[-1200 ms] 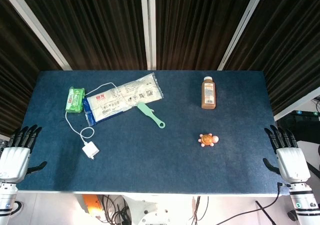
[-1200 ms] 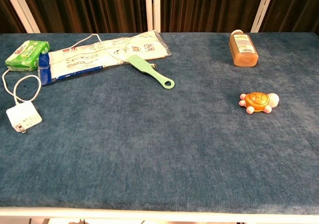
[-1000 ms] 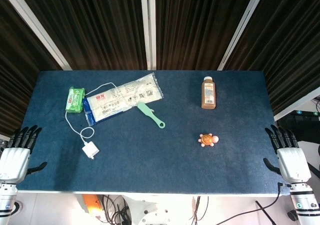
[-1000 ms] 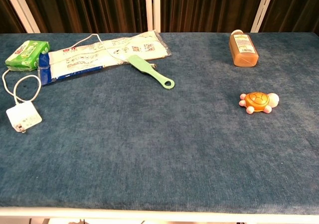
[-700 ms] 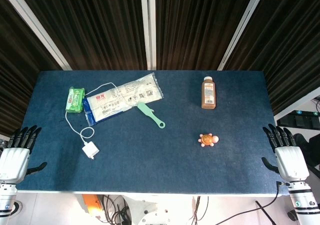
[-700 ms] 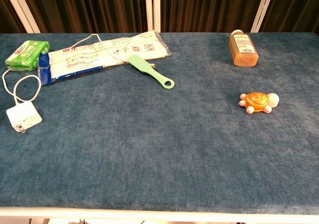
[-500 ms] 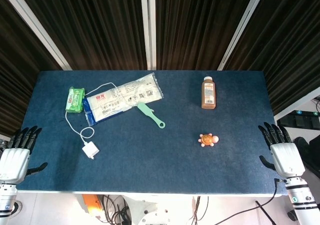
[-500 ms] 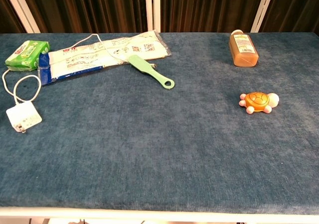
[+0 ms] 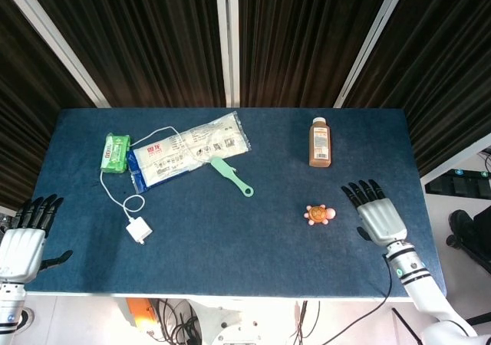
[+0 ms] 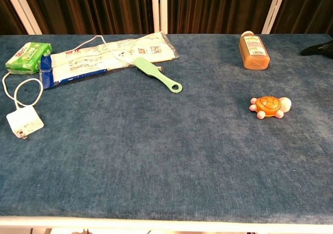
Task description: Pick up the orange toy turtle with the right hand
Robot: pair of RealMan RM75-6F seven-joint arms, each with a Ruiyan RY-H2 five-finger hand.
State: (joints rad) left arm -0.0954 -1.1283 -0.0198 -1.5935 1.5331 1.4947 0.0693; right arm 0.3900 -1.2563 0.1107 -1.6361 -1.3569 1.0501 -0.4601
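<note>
The orange toy turtle (image 9: 319,214) sits on the blue table (image 9: 253,253), toward its right side, in front of the juice bottle (image 9: 320,142). The right hand (image 9: 377,215) hovers just beside the turtle, fingers spread, holding nothing. The left hand (image 9: 23,238) rests off the table's left edge, fingers spread, empty.

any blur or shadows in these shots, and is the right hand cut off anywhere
Head view: sharp, evenly lit; the right hand shows whole over the table, the orange toy turtle crisp with a faint shadow. Chest view: also sharp; only a dark fingertip enters at the right edge, the hand otherwise cropped out.
</note>
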